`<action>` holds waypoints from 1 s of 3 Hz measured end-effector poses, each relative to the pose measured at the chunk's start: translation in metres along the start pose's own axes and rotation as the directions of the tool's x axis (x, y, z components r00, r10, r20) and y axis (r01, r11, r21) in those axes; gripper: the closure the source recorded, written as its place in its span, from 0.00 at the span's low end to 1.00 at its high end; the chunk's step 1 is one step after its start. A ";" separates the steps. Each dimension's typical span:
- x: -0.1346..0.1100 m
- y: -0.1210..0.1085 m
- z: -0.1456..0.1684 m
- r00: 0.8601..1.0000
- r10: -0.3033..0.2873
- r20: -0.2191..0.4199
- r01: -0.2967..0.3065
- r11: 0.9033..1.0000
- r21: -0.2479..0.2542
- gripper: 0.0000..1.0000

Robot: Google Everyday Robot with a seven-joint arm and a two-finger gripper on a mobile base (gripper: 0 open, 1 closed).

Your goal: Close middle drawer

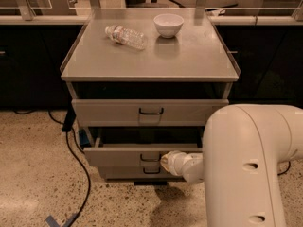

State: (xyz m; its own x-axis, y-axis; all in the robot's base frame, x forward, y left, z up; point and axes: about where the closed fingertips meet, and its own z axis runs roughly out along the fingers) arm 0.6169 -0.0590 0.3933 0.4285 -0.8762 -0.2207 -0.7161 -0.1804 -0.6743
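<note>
The grey cabinet [149,70] has three drawers stacked in its front. The middle drawer [123,155] stands slightly pulled out, a dark gap showing above its low front panel, with its small dark handle [149,157] at the centre. My gripper [166,162] is at the right of that handle, pressed up to the drawer front. The white arm [246,169] runs off to the lower right and hides the drawer's right end.
The top drawer [109,112] sits above, the bottom drawer [123,172] just below. A plastic bottle [125,36] lies on the cabinet top near a white bowl [168,24]. A black cable [78,174] trails over the speckled floor at left.
</note>
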 end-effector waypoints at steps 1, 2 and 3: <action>-0.001 0.001 0.000 1.000 -0.001 0.004 0.001 1.000 -0.002 1.00; 0.002 0.000 0.000 1.000 -0.001 0.004 0.001 1.000 -0.002 1.00; 0.004 0.013 0.014 0.995 0.091 0.041 -0.090 0.996 -0.019 1.00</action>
State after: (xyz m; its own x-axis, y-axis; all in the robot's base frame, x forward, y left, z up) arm 0.6169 -0.0589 0.3738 0.3840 -0.8697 -0.3100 -0.7623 -0.1091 -0.6380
